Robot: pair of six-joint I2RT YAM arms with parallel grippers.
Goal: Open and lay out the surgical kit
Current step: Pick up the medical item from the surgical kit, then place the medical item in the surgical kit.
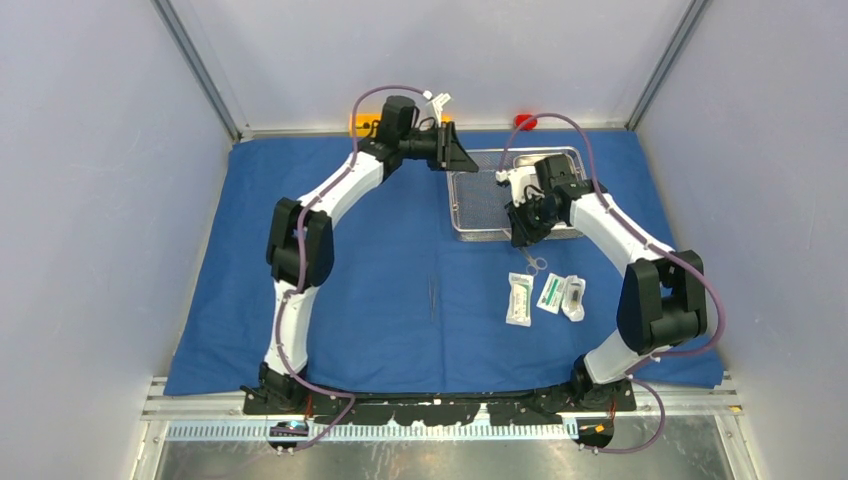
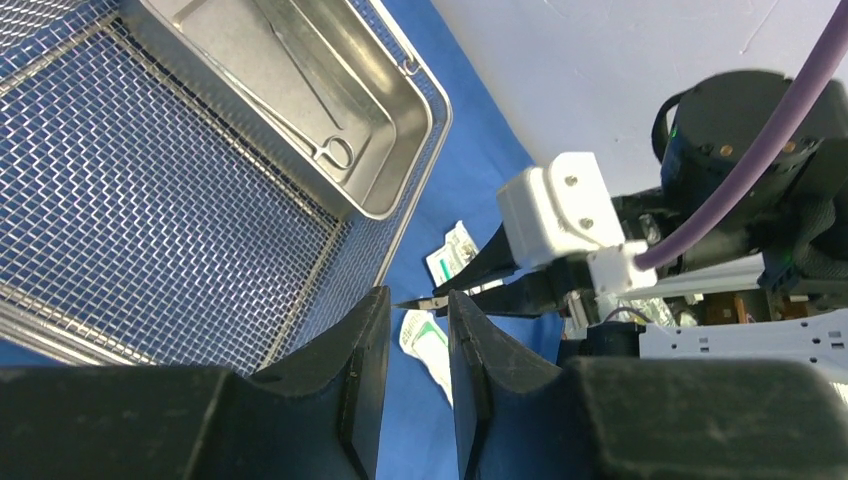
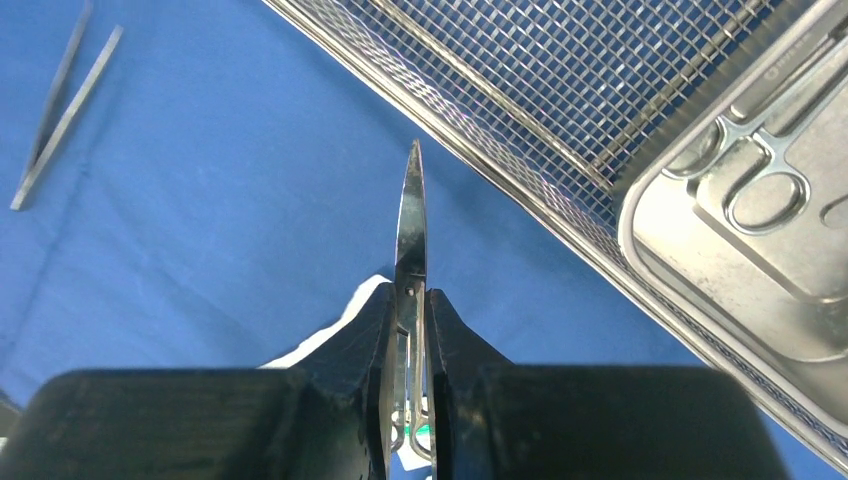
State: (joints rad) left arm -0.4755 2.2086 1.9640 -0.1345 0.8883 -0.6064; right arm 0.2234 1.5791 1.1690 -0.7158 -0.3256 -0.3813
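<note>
The blue cloth wrap (image 1: 380, 270) lies spread flat on the table. On it stand the wire-mesh basket (image 1: 478, 205) and, inside its far right part, the steel tray (image 1: 548, 160). My right gripper (image 3: 408, 295) is shut on slim scissors (image 3: 410, 215), blades pointing past the fingertips, just off the basket's near edge (image 1: 524, 238). My left gripper (image 2: 418, 310) hangs open and empty above the basket's far left corner (image 1: 462, 158). Forceps (image 3: 765, 185) lie in the tray. Tweezers (image 1: 432, 295) and three white packets (image 1: 545, 296) rest on the cloth.
A red block (image 1: 525, 122) and an orange block (image 1: 360, 124) sit behind the cloth's far edge by the back wall. Grey walls close in both sides. The arm bases stand on a metal rail (image 1: 440, 405) at the near edge.
</note>
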